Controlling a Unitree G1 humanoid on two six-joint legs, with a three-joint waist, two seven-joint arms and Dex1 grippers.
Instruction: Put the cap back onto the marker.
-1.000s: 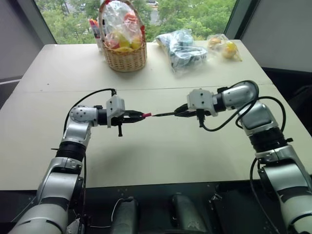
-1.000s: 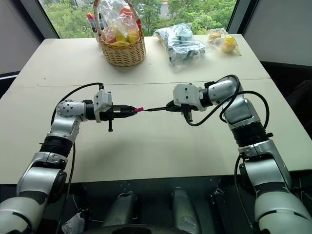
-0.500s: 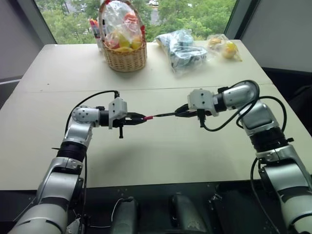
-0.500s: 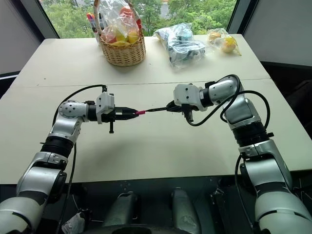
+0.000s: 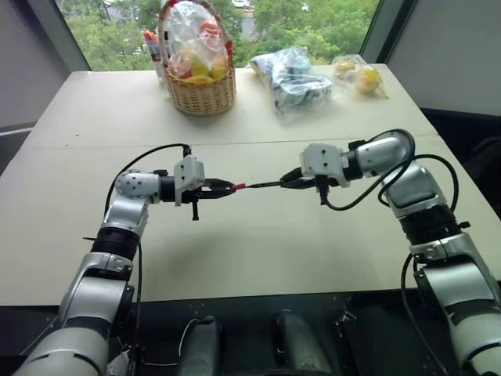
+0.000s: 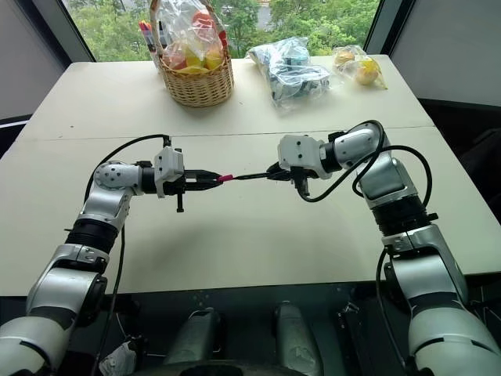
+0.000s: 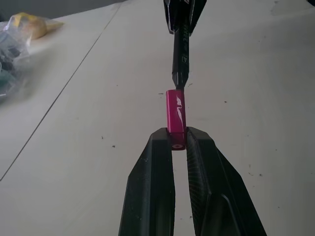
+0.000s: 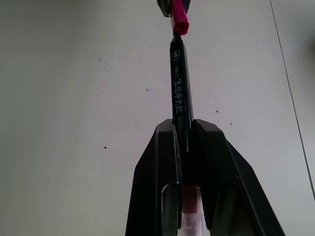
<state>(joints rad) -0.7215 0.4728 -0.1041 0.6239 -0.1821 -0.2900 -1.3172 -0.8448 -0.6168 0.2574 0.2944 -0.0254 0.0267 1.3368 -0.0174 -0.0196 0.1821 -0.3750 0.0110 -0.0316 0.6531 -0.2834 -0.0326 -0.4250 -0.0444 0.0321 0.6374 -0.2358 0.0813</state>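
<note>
Above the middle of the table my left gripper (image 5: 225, 188) is shut on the small pink-red cap (image 5: 239, 187), which sticks out from its fingertips toward the right. My right gripper (image 5: 291, 182) is shut on the thin black marker (image 5: 266, 185), pointing it leftward. The marker's tip meets the open end of the cap. In the left wrist view the cap (image 7: 175, 112) sits between the black fingers with the marker (image 7: 180, 54) entering its far end. The right wrist view shows the marker (image 8: 179, 83) running from the fingers up to the cap (image 8: 178, 18).
At the far edge of the table stand a wicker basket (image 5: 202, 92) with wrapped fruit, a bunch of upright pens (image 5: 153, 45) beside it, a plastic bag of items (image 5: 293, 80) and a bag of fruit (image 5: 359, 76). A seam (image 5: 250, 143) crosses the table.
My left gripper has stayed in place with the cap, and the cap still meets the marker tip. The right arm has kept still.
</note>
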